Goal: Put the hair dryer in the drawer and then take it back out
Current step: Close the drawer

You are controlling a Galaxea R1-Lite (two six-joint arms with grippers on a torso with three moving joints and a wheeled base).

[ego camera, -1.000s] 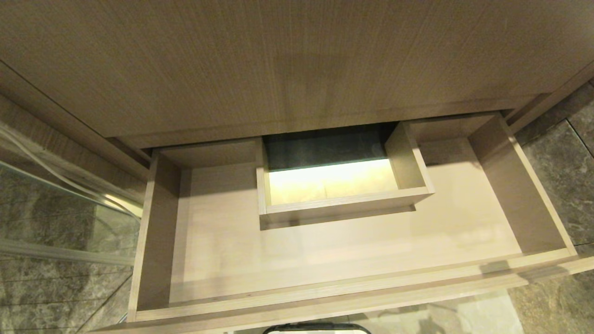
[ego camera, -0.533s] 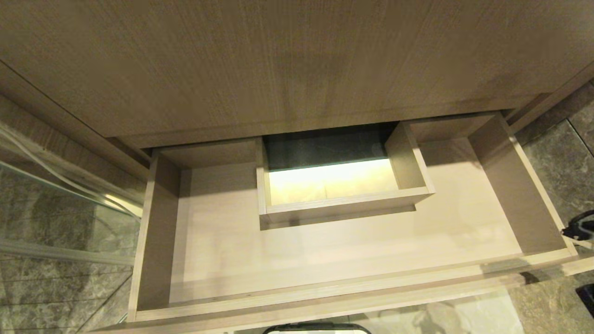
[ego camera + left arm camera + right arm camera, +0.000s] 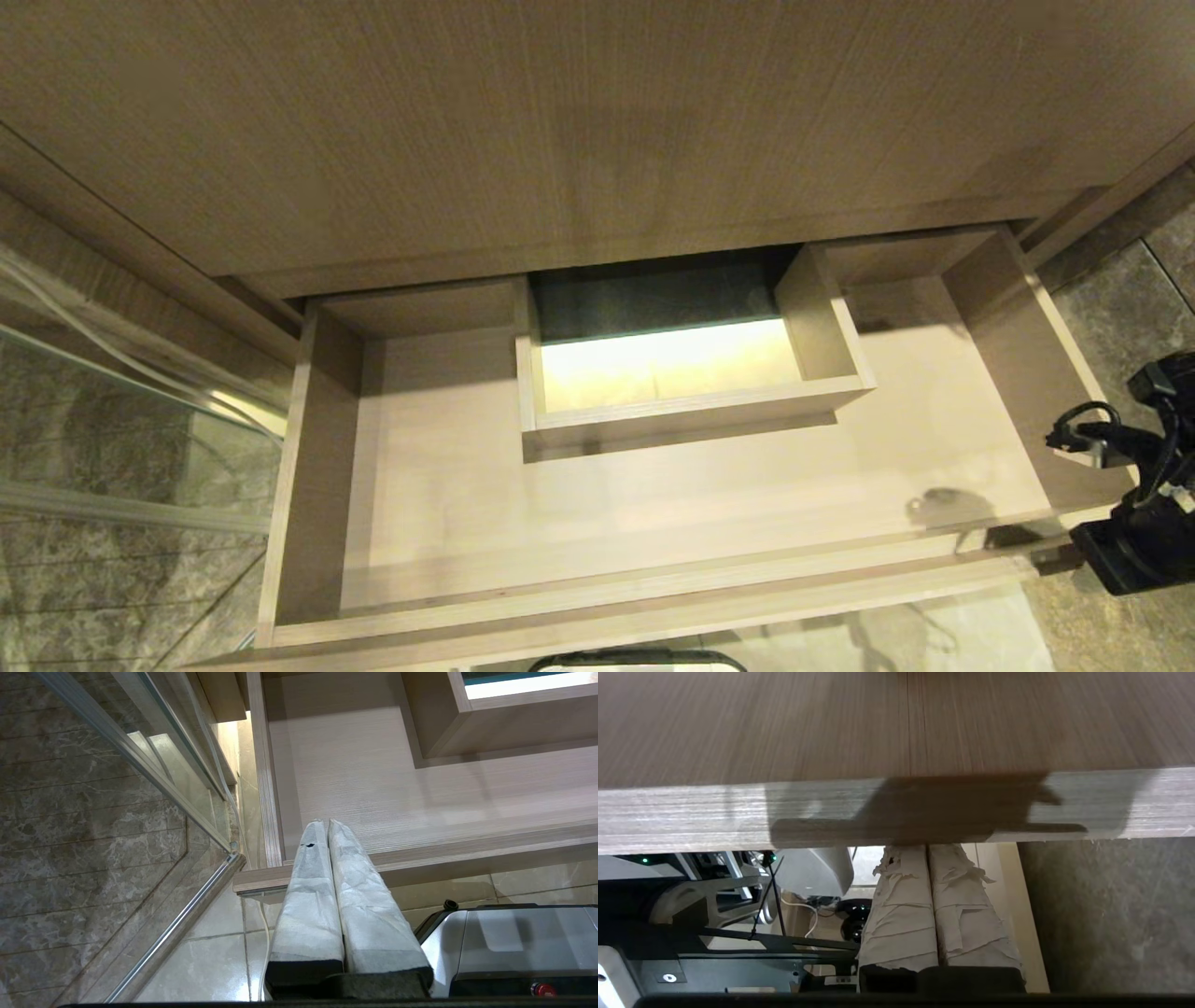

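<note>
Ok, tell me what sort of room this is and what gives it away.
Most likely a bathroom. The open drawer has a boxed cut-out at mid-back, as under a washbasin; a glass panel in a metal frame, like a shower screen, stands beside it; the floor is marbled stone tile.

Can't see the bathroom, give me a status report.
Both grippers shut, empty: left gripper parked, right gripper at drawer front. Drawer open. No hair dryer visible.
</note>
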